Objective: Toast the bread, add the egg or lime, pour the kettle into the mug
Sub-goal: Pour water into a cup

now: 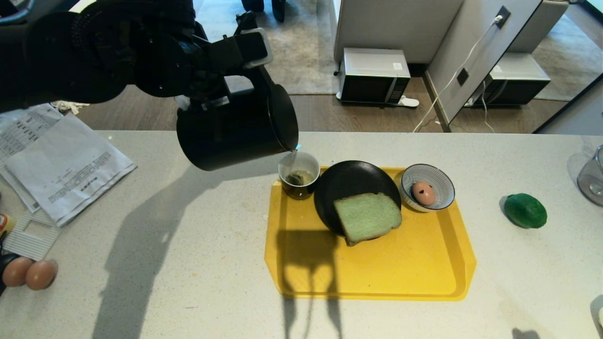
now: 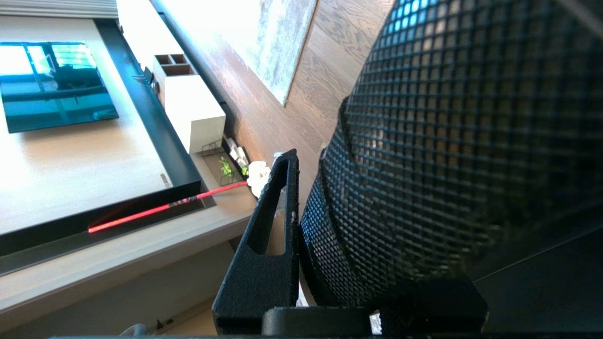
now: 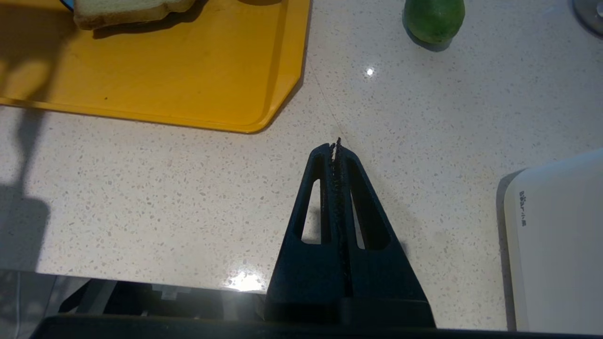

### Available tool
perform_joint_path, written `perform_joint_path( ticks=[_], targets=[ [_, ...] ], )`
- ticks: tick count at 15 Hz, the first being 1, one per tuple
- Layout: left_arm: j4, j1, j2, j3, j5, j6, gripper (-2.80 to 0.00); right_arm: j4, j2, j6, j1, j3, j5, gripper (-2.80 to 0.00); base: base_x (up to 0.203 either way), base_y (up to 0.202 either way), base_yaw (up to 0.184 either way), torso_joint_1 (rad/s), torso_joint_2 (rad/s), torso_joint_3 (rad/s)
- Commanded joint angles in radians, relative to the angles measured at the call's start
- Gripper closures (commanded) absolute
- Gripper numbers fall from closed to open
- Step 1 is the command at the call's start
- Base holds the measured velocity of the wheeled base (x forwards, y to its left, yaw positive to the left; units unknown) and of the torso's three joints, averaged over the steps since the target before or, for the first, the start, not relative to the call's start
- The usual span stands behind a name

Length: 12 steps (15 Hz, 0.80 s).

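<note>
One arm working. Gripped the kettle (image 1: 235, 136) by its handle with the left gripper (image 1: 238, 61), high above the counter (image 1: 188, 235), off the far left corner of the yellow tray (image 1: 377, 278). Fingers (image 2: 268, 226) narrowed around the handle, pressed against the kettle's dark meshed surface in the left wrist view.

Key relation: tipped the kettle's long axis close to level, base toward the counter's left end, mouth toward the right. Placed the spout lip directly over the far-left rim of the mug (image 1: 299, 175), apart from it, with a thin stream falling in. Mug seated in the tray's far left corner, touching or just beside the black plate (image 1: 348, 181); tea bag inside, some liquid showing. Judged the pour as under way, not finished; next likely to need the lip kept over the mug mouth, then the kettle rolled back upright. Risk of spilling onto the counter if the lip drifts left.

Parked the right gripper (image 3: 337, 146) over bare counter off the tray's near right corner, fingers pressed together, nothing held. Left arm far nearer to the mug.

Bread (image 1: 367, 217) laid on the plate's near side, overhanging onto the tray. Egg (image 1: 423, 193) inside the striped bowl (image 1: 443, 181) at the tray's far right corner. Lime (image 1: 525, 210) on the counter, well right of the tray.

Writing: printed papers (image 1: 66, 165) by the counter's left edge, too small to read. Grey logo on a white appliance (image 3: 556, 235) beside the right gripper, not read with confidence.
</note>
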<state>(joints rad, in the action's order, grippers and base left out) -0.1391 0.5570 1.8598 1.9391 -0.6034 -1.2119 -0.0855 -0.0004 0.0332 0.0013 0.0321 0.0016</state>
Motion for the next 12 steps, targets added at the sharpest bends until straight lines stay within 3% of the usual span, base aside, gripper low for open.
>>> perform_joint_path(
  ticks=[1,12],
  targets=[
    [0.0,0.001,-0.012,0.0,-0.003,-0.006,0.0,0.0,0.0,0.001,0.0,0.0,0.0,0.0,0.0,0.0,0.0,0.0,0.0,0.0],
    [-0.001,0.021,0.009,0.0,-0.011,-0.006,0.0,0.0,0.0,0.002,0.0,0.0,0.0,0.0,0.0,0.0,0.0,0.0,0.0,0.0]
  ],
)
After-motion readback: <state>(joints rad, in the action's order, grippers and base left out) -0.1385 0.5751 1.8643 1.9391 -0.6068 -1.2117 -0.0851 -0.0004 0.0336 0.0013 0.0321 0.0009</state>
